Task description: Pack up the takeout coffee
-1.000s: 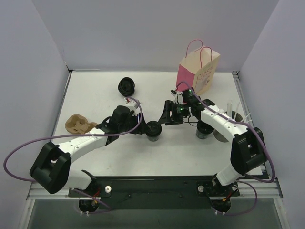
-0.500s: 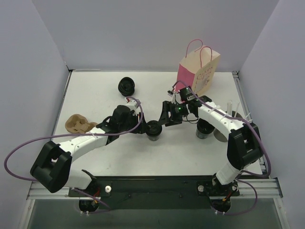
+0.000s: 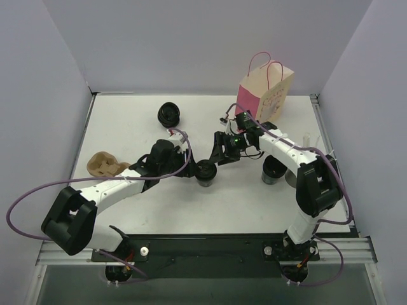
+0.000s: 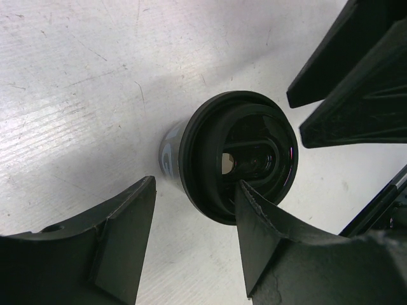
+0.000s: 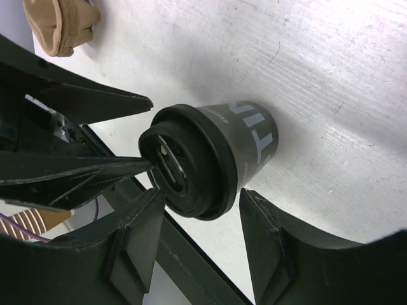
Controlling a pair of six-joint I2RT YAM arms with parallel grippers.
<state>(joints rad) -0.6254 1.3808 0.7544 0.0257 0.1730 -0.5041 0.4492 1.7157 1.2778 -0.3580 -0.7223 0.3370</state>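
A cup [image 3: 205, 172] stands upright with its lid on, near the middle of the counter [image 3: 127, 127] and between the two pincers. The left pincer [image 4: 197, 190] is part open at the edge of the lid and holds nothing. The right pincer [image 5: 202, 197] faces it from the opposite side, its jaws likewise part open beside the rim, gripping nothing. A second cup [image 3: 272, 173] stands to the right, just beside the right arm. The bag [image 3: 264, 92] stands at the far edge, well apart
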